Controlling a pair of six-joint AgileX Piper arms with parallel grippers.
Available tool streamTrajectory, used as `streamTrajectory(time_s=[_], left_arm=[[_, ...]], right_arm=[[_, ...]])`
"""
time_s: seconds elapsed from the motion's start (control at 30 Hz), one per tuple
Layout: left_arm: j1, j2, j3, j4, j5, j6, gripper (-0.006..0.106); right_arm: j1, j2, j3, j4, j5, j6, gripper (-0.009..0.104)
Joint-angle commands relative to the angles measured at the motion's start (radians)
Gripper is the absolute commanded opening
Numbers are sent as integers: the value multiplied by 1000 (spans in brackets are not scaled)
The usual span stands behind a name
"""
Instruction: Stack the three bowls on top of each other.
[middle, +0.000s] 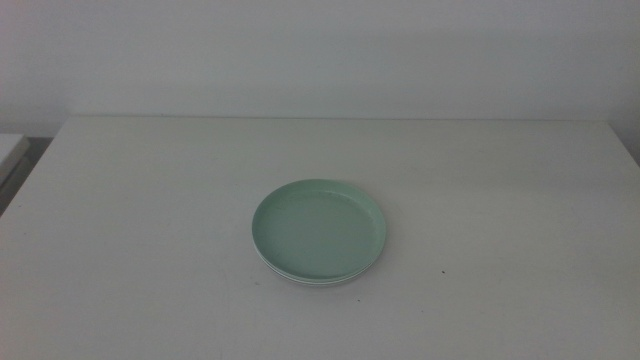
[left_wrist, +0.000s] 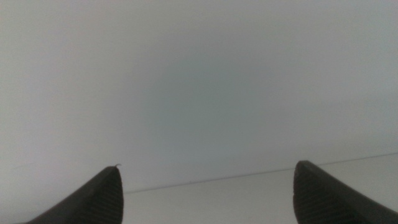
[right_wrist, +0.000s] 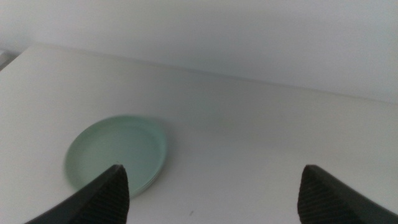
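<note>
Neither arm is appearing in the middle view; both are sitting outside its field.

Left gripper (left_wrist: 205, 196): its wrist camera is showing 2 dark jaws standing wide apart with nothing between them. It is facing a blank pale wall, with only a thin strip of the table (left_wrist: 249, 199) crossing low between the jaws. No dish is showing in this view.

Right gripper (right_wrist: 211, 196): its 2 jaws are likewise spread wide and holding nothing. It is hanging above the table and looking down and across at the mint green bowl (right_wrist: 117, 152), which is lying well apart from the jaws, clear of any contact.

Stack, middle view: the mint green bowl (middle: 318, 230) is sitting on top, upright, near the centre of the white table (middle: 500, 200). Under its near edge a pale rim (middle: 310, 280) is peeking out, touching the green dish from below. Whether that rim is 1 dish or 2, and whether grey or white, cannot be told from this view.

Differences between views: the lower rim is reading clearest in the middle view; in the right wrist view it is only a faint pale edge beneath the green dish. A small dark speck (middle: 443, 270) is lying on the table beside the stack.
</note>
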Motion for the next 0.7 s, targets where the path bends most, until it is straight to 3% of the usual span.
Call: streamTrajectory(time_s=[0.0,0.13,0.23,0.37,0.67], left_arm=[[1,-46,84,-19,-74,-1,94],[1,-166,304,-38,-199,-1,94],[1,-256,475,-40,-265,-1,94],[1,-394,668,-40,-320,-1,94],[1,-730,999,-74,-346,-1,94]], right_arm=[[-26,-41,85,-7,-100,-3,85],[-86,-170,357,29,-421,-3,85],[-128,-307,590,-9,-608,-3,85],[-137,-479,842,-121,-618,-3,85],[-137,-751,1051,-130,-625,-3,85]])
